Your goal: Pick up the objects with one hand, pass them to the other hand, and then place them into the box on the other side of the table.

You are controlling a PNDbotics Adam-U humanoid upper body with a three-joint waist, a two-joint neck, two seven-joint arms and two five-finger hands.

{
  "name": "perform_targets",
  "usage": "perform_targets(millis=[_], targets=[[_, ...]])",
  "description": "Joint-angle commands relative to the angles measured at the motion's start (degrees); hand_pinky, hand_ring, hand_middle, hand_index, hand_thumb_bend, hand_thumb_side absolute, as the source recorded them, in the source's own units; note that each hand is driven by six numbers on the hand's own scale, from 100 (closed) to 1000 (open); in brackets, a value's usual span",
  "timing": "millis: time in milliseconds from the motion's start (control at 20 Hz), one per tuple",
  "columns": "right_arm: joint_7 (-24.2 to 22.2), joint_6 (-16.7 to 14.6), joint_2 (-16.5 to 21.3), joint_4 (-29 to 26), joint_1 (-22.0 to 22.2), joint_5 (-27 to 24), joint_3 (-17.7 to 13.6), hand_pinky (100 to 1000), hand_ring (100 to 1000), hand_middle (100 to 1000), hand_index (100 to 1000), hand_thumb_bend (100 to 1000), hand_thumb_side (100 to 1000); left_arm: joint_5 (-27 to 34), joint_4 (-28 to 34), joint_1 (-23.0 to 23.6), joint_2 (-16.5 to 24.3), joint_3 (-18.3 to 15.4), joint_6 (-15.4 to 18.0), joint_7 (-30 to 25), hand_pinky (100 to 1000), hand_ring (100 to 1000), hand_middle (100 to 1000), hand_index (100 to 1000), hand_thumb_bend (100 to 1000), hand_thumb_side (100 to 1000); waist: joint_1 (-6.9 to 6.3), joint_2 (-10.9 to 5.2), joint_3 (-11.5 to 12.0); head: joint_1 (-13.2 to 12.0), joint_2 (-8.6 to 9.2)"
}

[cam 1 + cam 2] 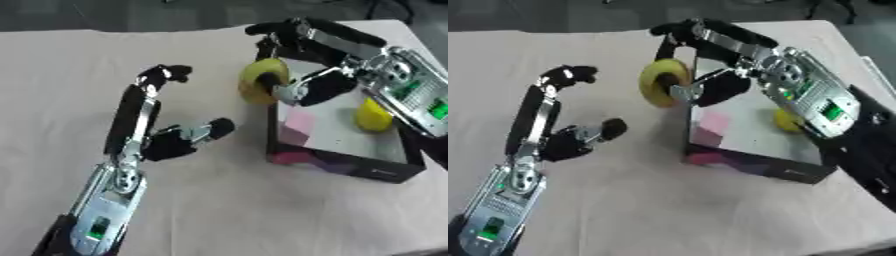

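I had the yellow ring (261, 80) pinched in my right hand (308, 87) just outside the box's left wall; left hand (166, 142) empty, fingers apart. Next, carry it over the rim and release.

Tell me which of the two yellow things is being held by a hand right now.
The yellow ring, pinched in the right hand just outside the box's left wall. The other yellow object lies loose inside the box; the left hand holds nothing.
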State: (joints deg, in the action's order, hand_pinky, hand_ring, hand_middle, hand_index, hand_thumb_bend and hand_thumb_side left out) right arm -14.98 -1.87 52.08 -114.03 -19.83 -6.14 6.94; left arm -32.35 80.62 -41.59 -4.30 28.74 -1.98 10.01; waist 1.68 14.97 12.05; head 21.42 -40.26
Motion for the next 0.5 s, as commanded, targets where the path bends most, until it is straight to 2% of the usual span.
perform_targets(millis=[50,500], targets=[[2.18,0.01,2.89,0.07,0.56,-0.09,-2.25,919,1000,453,540,100,140,0.39,0.4,-0.26,0.48,-0.59,-0.06,0.44,831,766,630,783,972,847,-0.89,-2.44,-0.47,0.75,-0.27],[8.17,-0.74,4.09,3.55,3.5,1.25,-5.42,917,1000,454,541,100,130,1.16,0.2,0.48,1.12,-0.88,-0.57,0.58,828,763,628,781,967,862,-2.62,-2.48,-2.34,1.08,0.03]])
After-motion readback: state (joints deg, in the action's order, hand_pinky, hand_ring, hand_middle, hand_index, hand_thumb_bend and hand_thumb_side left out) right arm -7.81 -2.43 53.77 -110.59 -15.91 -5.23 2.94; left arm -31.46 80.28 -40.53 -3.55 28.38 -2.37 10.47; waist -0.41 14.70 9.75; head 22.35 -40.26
